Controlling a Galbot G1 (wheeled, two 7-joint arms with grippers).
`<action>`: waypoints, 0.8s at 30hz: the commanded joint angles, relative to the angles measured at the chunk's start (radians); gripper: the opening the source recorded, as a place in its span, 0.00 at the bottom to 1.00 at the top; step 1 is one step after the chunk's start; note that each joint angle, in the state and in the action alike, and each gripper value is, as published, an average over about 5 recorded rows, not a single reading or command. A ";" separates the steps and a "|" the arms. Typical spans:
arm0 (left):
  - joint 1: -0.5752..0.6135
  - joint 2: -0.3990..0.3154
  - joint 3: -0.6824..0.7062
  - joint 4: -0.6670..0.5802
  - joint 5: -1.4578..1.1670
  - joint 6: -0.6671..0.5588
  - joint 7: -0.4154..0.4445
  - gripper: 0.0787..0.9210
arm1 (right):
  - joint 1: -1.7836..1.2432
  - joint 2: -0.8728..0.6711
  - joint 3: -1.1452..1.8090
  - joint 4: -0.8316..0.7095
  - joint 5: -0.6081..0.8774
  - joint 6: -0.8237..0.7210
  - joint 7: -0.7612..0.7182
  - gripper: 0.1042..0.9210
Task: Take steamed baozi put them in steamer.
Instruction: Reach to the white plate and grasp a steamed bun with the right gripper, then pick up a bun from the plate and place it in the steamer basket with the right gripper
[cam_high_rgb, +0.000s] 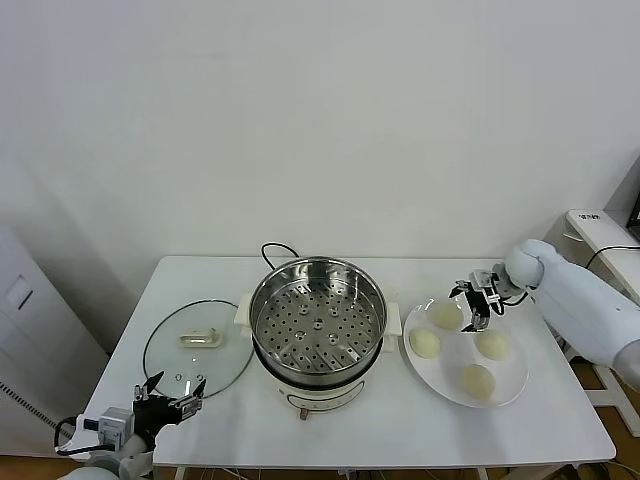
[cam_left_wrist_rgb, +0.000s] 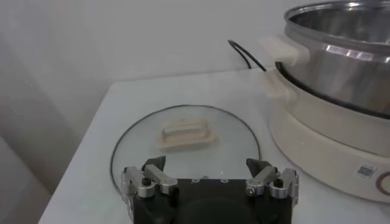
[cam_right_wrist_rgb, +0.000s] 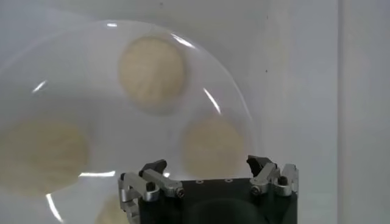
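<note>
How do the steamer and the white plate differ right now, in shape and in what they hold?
The steamer is a deep, shiny steel pot with a perforated bottom, and nothing lies in it; the white plate is wide and shallow and carries all four baozi. The steamer sits at the table's middle, the plate to its right, under the open right gripper. Both are round, but only the plate rests directly on the table.

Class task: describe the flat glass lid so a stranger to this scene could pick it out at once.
Start at the big steel steamer in the middle of the white table. The glass lid lies flat on the table on the robot's left of it. Unlike the white plate opposite, it is see-through, with a pale handle.
</note>
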 joint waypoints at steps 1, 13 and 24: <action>0.000 0.000 0.000 -0.009 0.000 0.003 0.000 0.88 | 0.020 0.082 0.004 -0.102 -0.058 0.019 -0.011 0.87; 0.005 -0.001 -0.002 -0.025 -0.001 0.007 -0.002 0.88 | -0.007 0.096 0.027 -0.097 -0.067 0.005 -0.006 0.63; 0.016 -0.003 -0.008 -0.031 -0.003 0.010 -0.006 0.88 | 0.064 0.025 -0.079 0.032 0.026 -0.005 -0.022 0.52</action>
